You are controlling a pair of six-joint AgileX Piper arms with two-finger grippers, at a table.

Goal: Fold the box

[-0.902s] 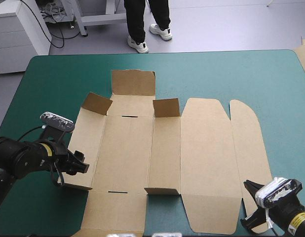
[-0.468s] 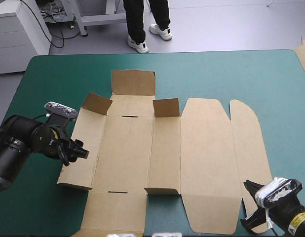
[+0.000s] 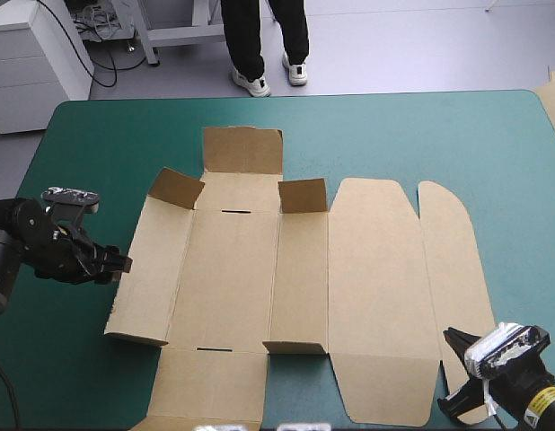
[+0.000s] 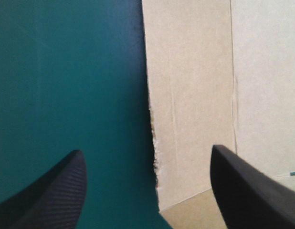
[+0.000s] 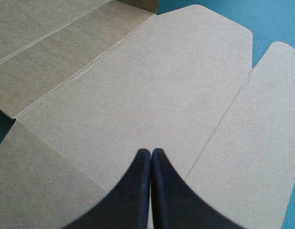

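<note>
Box mostly flat | left jaws apart by left edge | right jaws together, seemingly over lid

The box runs off the bottom edge in the high view. Both wrist views show only part of it. The right gripper hides a bit of it.

Legible markings: none. You will find no readable text, label, brand, number or sign on the box or on the desk.
</note>
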